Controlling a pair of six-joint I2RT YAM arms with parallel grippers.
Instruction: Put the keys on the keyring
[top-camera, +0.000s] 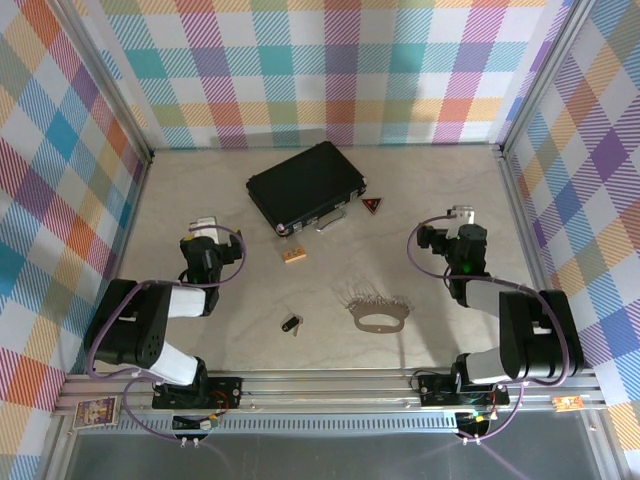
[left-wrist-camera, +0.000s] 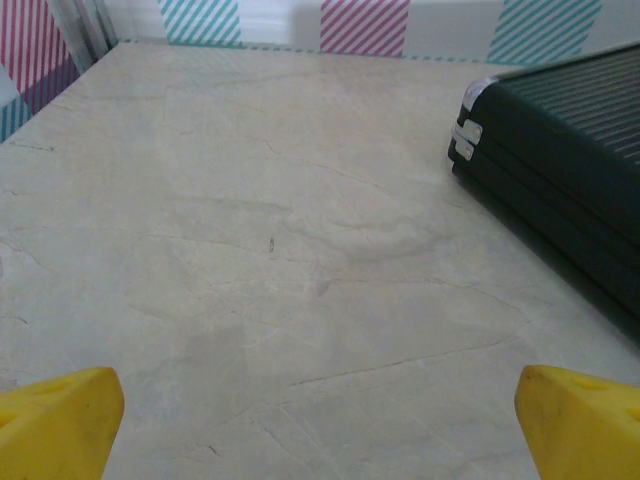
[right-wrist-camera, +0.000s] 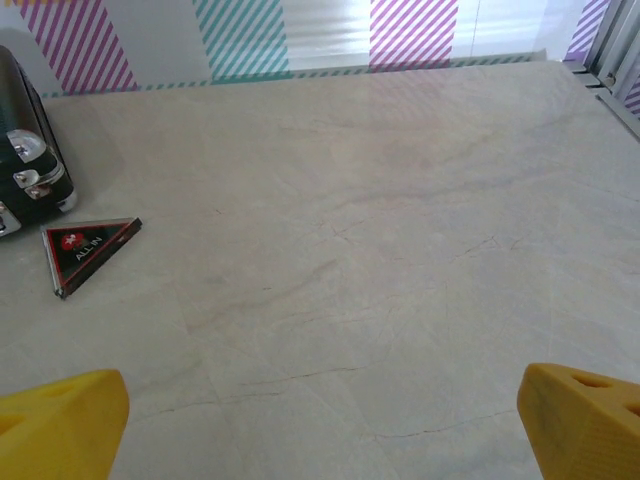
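The keys (top-camera: 291, 323), small and slim with a dark head, lie on the table near the front middle. To their right lies the keyring (top-camera: 380, 318), a flat pale oval loop with a fan of thin silvery pieces along its far side. My left gripper (top-camera: 204, 232) hangs at the left of the table, behind and left of the keys. In the left wrist view its yellow fingertips (left-wrist-camera: 60, 415) stand wide apart over bare table. My right gripper (top-camera: 462, 222) hangs at the right, behind the keyring, its yellow fingertips (right-wrist-camera: 585, 415) also wide apart with nothing between them.
A black case (top-camera: 305, 185) with a silver handle lies at the back middle; its corner (left-wrist-camera: 560, 170) is close to the left gripper's right. A red-and-black triangle (top-camera: 372, 205) sits beside the case, and a small tan wooden block (top-camera: 292, 256) lies before it. Plaid walls enclose the table.
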